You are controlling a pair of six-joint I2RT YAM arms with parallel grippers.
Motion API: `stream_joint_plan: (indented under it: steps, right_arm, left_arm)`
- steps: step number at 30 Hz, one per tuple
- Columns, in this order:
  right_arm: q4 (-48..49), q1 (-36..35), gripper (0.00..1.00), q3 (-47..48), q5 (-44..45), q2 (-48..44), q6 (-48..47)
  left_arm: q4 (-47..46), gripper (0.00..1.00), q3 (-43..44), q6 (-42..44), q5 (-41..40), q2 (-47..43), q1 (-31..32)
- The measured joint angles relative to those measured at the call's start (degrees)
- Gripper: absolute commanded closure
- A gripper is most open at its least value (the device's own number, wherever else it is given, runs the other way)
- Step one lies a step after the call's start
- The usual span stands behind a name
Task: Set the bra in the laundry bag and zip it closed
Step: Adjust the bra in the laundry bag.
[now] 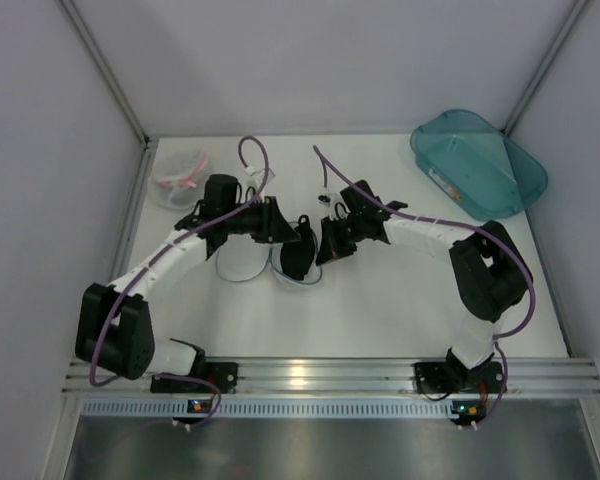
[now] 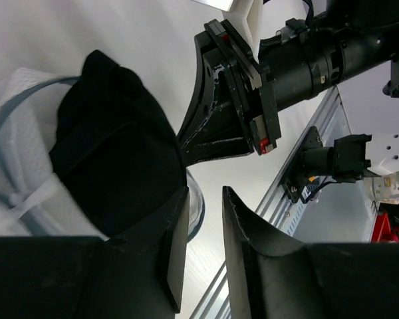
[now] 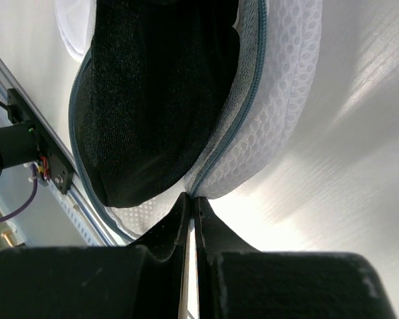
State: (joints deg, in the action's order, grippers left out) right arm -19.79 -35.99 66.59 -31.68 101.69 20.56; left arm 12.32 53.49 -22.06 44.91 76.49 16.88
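The black bra (image 1: 298,256) lies half inside the open white mesh laundry bag (image 1: 242,264) at mid-table. In the right wrist view, a padded cup of the bra (image 3: 153,86) fills the bag's mouth, with the mesh wall (image 3: 279,100) and grey zip rim curving beside it. My right gripper (image 3: 191,198) is shut on the bag's rim at the zip seam, on the right of the bag (image 1: 327,250). My left gripper (image 2: 205,199) is open with only table between its fingers. It hovers above the bra (image 2: 113,159), over the bag's middle.
A teal plastic bin (image 1: 478,162) sits at the back right. A second round mesh bag with a pink rim (image 1: 177,178) lies at the back left. The aluminium rail (image 1: 320,375) runs along the near edge, and white walls close in the table.
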Motion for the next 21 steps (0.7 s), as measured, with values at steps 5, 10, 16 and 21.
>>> stream_joint_plan:
  steps: [5,10,16,21]
  right_arm:
    - [0.0,0.0,1.00,0.0,0.2,0.0,0.0]
    - [-0.4,0.0,1.00,0.0,0.8,-0.5,-0.7]
    - [-1.6,0.1,1.00,1.0,1.7,-1.0,-1.2]
    - [-1.7,0.1,1.00,1.7,1.3,-1.4,-1.3]
  left_arm:
    - [-7.5,0.77,-0.4,-6.9,-3.8,7.5,5.9]
    - [-9.5,0.83,-3.1,-9.9,-8.7,12.1,7.3]
    - [-8.1,0.83,-5.7,-9.9,-16.6,14.2,7.4]
    - [-7.8,0.84,-5.9,-9.7,-20.4,17.8,7.4]
